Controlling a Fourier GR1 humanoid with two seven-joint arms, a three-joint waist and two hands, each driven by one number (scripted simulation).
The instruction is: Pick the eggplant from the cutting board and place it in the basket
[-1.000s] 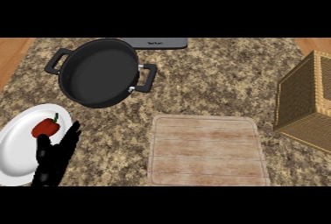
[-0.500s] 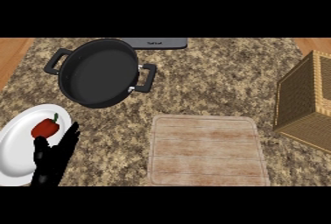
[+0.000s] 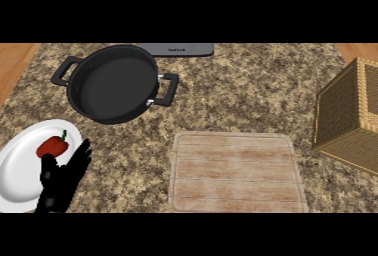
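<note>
While the left hand [image 3: 63, 180] rests at 7 o'clock with fingers straight and spread, overlapping the white plate [image 3: 18, 172] holding a red pepper [image 3: 53, 146], the cutting board [image 3: 236, 172] at 6 lies bare. Basket [image 3: 347, 115] at 3, black pan [image 3: 114, 82] at 11 on the worktop [image 3: 244, 90]; eggplant and right hand not visible.

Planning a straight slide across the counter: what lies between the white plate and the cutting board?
In the head view, only bare counter lies between the white plate and the cutting board, apart from the left hand, fingers straight, at the plate's right edge.
</note>
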